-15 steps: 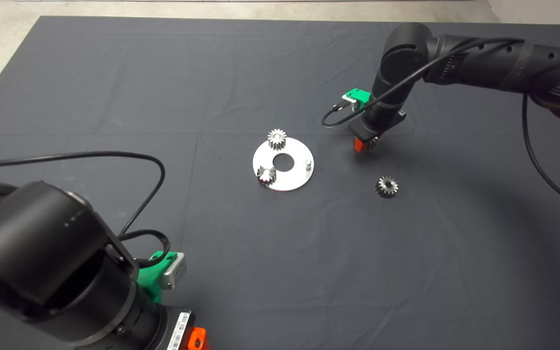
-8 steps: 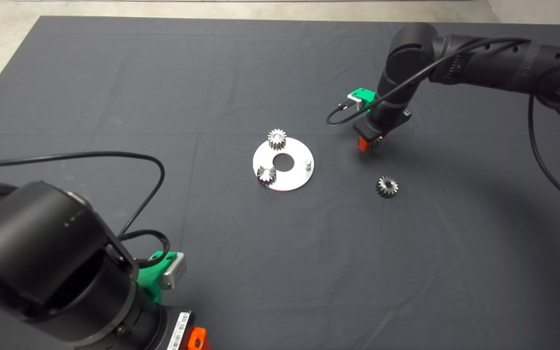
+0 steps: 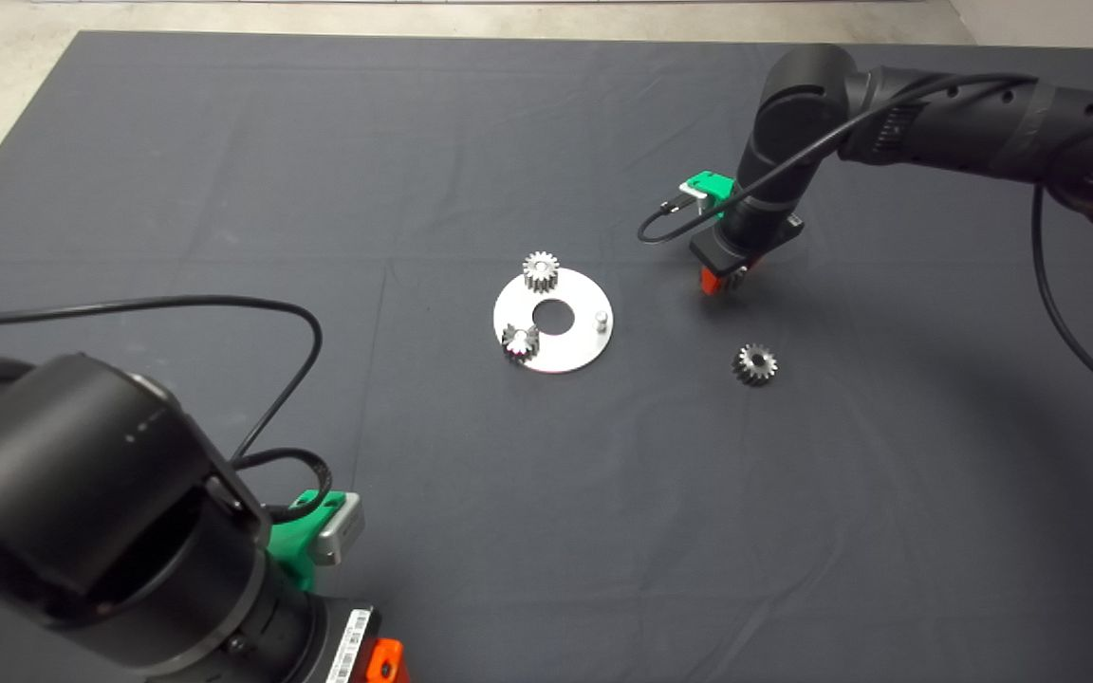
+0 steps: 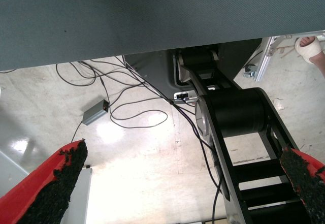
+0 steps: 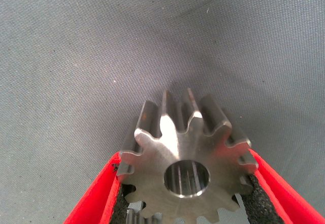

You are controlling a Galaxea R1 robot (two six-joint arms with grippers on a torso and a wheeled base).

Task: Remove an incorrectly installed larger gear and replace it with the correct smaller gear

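My right gripper [image 3: 722,281] is low over the mat to the right of the round white plate [image 3: 570,353]. It is shut on the larger gear [image 5: 185,150], a steel gear with long flared teeth, held between the red fingers [image 5: 104,196] close to the mat. The gripper hides this gear in the head view. The smaller gear [image 3: 755,364] lies loose on the mat, nearer the front than my right gripper. Two small gears [image 3: 540,271] [image 3: 518,341] sit on the plate, and its third peg [image 3: 602,319] stands bare. My left gripper [image 3: 383,661] is parked at the lower left, open.
The right arm [image 3: 935,123] reaches in over the mat's back right. The left arm's cable [image 3: 224,304] loops over the mat's left side. The left wrist view shows the floor with cables [image 4: 132,115], the robot's base [image 4: 238,117] and a person's foot [image 4: 311,49].
My right gripper, with the larger gear in it, shifted slightly to the right, away from the plate, then held still. Nothing else moved.
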